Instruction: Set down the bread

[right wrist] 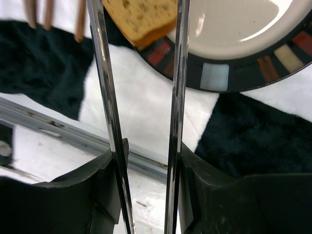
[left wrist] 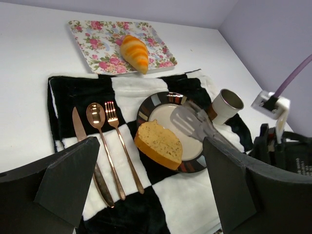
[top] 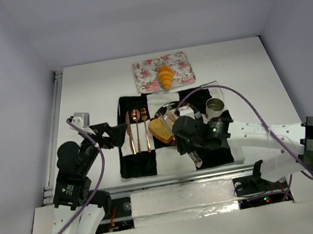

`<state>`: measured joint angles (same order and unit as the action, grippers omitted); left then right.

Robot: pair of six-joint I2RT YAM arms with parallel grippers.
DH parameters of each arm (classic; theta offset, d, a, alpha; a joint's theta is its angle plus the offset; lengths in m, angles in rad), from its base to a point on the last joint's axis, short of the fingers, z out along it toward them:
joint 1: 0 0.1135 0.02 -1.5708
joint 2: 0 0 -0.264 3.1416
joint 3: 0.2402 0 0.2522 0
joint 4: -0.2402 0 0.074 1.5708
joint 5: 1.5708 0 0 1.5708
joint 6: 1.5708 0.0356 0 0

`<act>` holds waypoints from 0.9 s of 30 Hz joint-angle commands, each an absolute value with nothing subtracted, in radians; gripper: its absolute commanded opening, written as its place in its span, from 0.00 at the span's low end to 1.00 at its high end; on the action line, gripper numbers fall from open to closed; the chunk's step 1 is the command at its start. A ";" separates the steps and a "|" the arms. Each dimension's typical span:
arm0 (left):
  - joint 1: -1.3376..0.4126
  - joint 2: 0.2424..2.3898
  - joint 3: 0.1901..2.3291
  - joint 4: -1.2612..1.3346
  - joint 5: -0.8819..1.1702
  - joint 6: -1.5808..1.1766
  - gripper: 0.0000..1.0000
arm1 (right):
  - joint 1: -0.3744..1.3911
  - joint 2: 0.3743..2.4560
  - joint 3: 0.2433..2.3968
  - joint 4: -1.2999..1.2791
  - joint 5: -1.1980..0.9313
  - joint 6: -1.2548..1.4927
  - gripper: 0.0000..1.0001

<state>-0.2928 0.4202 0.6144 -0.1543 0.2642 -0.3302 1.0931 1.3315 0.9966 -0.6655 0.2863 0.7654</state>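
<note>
The pale-yellow bread slice (top: 158, 130) (left wrist: 158, 144) (right wrist: 141, 17) lies on the near-left rim of a dark-rimmed plate (left wrist: 146, 105) (right wrist: 214, 77), partly over the cloth. The orange croissant (top: 165, 77) (left wrist: 134, 52) lies on a floral tray (top: 179, 65) (left wrist: 97, 36) at the back. My right gripper (top: 187, 136) (right wrist: 148, 161) is shut on metal tongs (left wrist: 192, 122) (right wrist: 105, 97). The tongs' tips hang over the plate, just right of the slice and apart from it. My left gripper (top: 108, 136) (left wrist: 151, 190) is open and empty, high up near the cloth's left part.
A black-and-white checked cloth (top: 137, 162) (left wrist: 195, 204) lies under the plate. A copper knife, spoon (left wrist: 96, 114) and fork (top: 138, 131) lie on its left. A cup (top: 215, 106) (left wrist: 226, 105) stands right of the plate. The table's metal front edge (right wrist: 48, 129) is close.
</note>
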 commanded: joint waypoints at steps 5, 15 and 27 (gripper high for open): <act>-0.296 0.410 0.611 -0.109 0.264 -0.325 0.86 | 1.022 1.293 1.088 -0.566 0.336 0.740 0.45; -0.296 0.407 0.611 -0.109 0.264 -0.325 0.86 | 0.706 1.587 1.305 -0.529 0.235 0.500 0.47; -0.296 0.403 0.609 -0.109 0.271 -0.325 0.86 | 0.563 1.873 1.519 -0.557 0.155 0.445 0.58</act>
